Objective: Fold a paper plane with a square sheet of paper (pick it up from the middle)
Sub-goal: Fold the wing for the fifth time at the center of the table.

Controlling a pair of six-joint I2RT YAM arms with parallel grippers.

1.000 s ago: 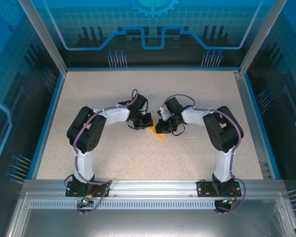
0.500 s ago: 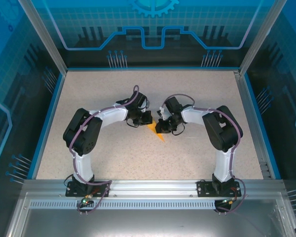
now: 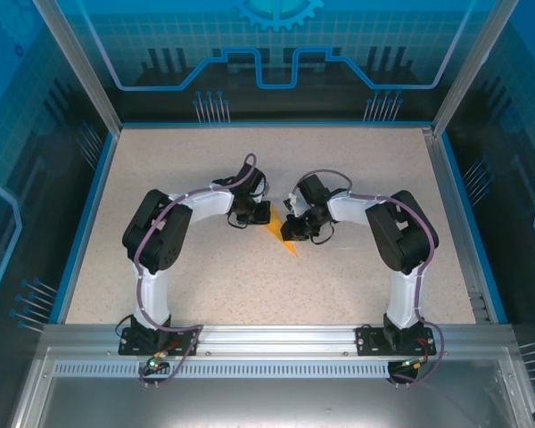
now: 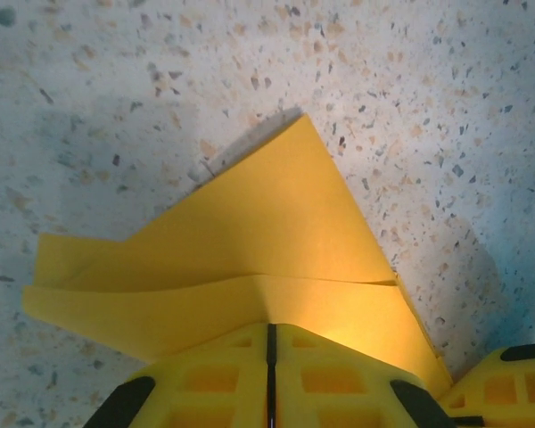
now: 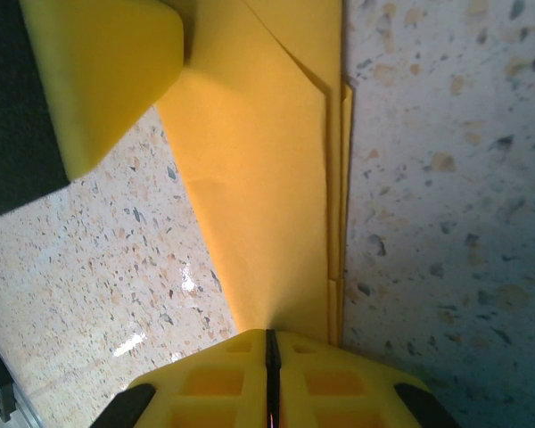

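**Late stage of folding.** The paper plane lies at mid-bench, already a narrow, layered wedge with a pointed tip. The left gripper and right gripper, both with jaws closed tight, meet it from opposite sides. Whether they nip a layer or merely press is unclear. What probably remains is sharpening the creases and releasing.

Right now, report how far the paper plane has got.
Done: the paper plane is already a layered, pointed shape lying on the table. In hand: the left hand and the right hand are each shut on an edge of it. Left: likely the final wing creases and the release; how many folds remain I cannot tell.
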